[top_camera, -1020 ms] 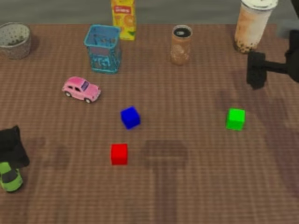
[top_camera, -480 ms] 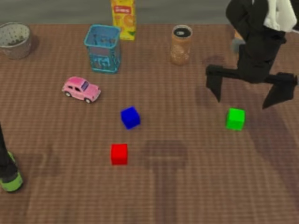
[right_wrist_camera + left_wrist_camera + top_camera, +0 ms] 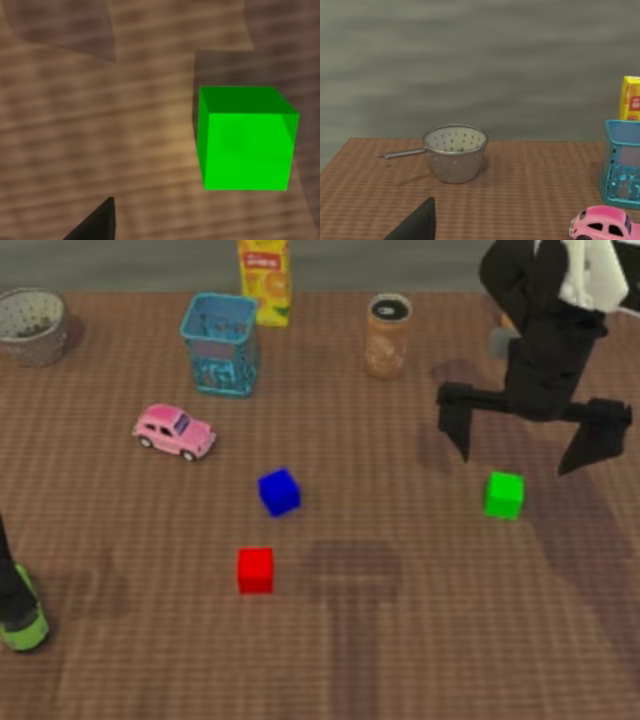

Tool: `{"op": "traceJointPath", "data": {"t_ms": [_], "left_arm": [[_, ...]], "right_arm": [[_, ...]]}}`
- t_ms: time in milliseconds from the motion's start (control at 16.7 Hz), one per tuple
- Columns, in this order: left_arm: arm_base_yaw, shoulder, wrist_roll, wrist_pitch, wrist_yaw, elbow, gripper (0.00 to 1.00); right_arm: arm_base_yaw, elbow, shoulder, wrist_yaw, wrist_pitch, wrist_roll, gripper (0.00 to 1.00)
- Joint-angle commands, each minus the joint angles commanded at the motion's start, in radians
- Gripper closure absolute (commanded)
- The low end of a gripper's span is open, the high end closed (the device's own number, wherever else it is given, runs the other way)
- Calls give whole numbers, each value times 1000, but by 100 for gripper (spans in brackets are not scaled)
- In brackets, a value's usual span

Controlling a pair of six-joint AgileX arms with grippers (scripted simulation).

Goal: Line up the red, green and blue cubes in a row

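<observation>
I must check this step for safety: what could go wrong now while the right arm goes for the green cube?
1. The right pincer hangs open above the green cube but looks off centre, toward the far edge; a straight descent might clip or push the cube.
2. The coffee can stands fairly near that arm; a wide swing toward the blue cube and red cube could knock it.
3. The left arm, parked at the left edge, rests by the lime-green toy car.

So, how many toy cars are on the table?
2. The pink toy car stands left of centre; the lime-green toy car sits at the left edge, partly hidden by the left arm.
</observation>
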Motion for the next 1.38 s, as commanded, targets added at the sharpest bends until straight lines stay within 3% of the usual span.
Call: {"op": "traceJointPath", "data": {"t_ms": [360,660,1380], "left_arm": [[0,0,0,0,0,0,0],[0,0,0,0,0,0,0],[0,0,0,0,0,0,0]], "right_arm": [[4,-118,82,1,208,4,0],[5,-140,99,1,240,5,0],[5,-140,99,1,240,5,90]]}}
